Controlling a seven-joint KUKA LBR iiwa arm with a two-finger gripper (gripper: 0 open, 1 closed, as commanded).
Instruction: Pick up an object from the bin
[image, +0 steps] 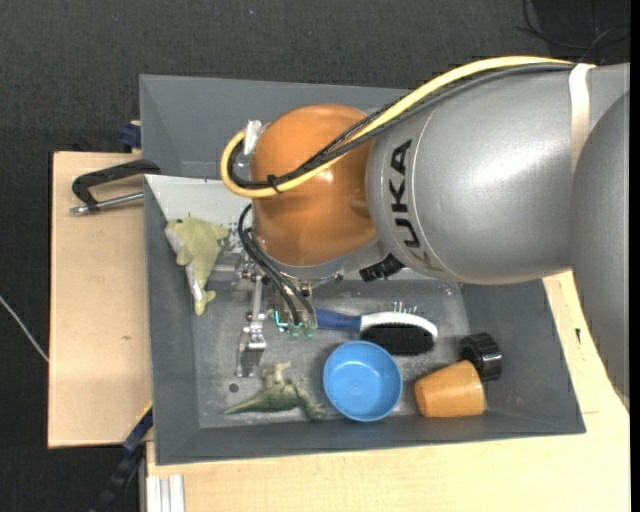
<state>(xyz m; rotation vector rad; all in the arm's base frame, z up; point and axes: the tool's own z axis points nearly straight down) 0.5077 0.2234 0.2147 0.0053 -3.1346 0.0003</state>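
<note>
We judge this to be the approach step; the pick itself is not yet done. The end effector (248, 350) hangs below the arm's orange cover (305, 185), low over the left half of the bin (190, 120), above a bare patch of floor; we cannot tell whether it is released or clenched, and nothing in the view shows it grasping a thing.

Close to it is a green toy dinosaur (272, 396) lying on its side by the near wall, just beside the end effector's tip in the view; we take it as the likeliest candidate, though that is a guess. A pale yellow-green toy creature (198, 248) lies near the left wall, a little further off. To the right lie a blue bowl (360, 382), just beside the dinosaur, a brush (398, 332) with a blue handle, and an orange cup on its side with a separate black round object beside it.

The next move calls for settling over one thing and closing on it; the dinosaur lies close to the wall and the bowl, so room is tight.
</note>
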